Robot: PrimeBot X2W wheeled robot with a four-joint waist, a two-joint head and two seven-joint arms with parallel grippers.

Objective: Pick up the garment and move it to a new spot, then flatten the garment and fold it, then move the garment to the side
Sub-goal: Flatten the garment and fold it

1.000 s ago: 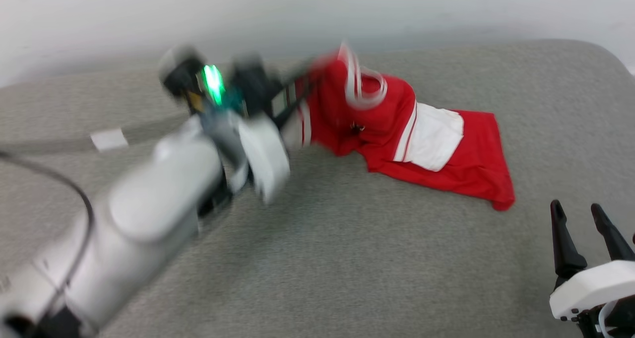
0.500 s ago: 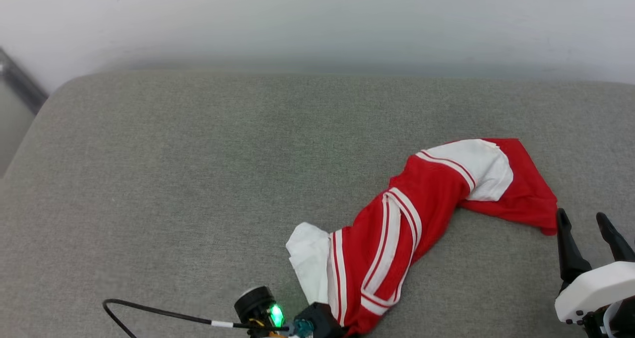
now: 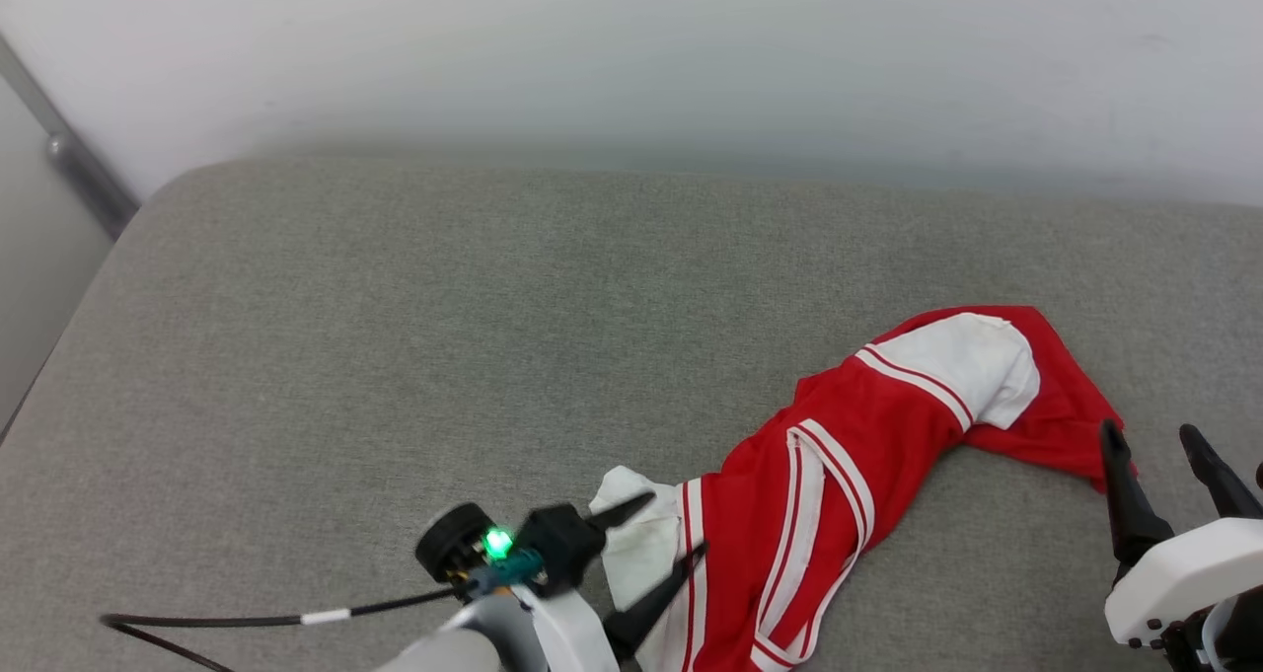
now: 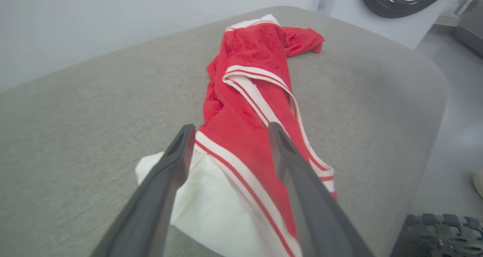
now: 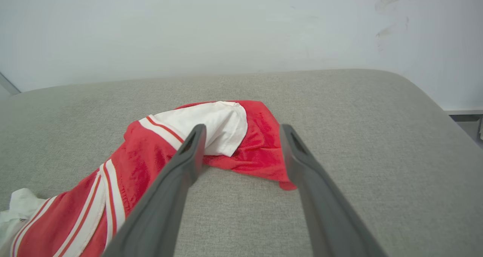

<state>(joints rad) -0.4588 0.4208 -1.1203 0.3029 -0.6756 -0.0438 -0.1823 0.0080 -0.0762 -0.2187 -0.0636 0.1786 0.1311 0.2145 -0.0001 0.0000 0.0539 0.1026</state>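
Left tool [image 3: 677, 522]: has let go, jaws now spread over the white sleeve [image 3: 636, 554]. Right tool [image 3: 1150, 433]: open, empty. Garment [image 3: 829, 475]: twisted rope on grey cushion [image 3: 395, 356], lower centre to right. Judged light and limp (likely slippery), so take the shoulder seams or hem corners.

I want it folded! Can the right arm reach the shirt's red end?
Probably yes. The right gripper is open, and the red corner of the garment lies on the grey cushion just ahead of its fingers, with nothing in between.
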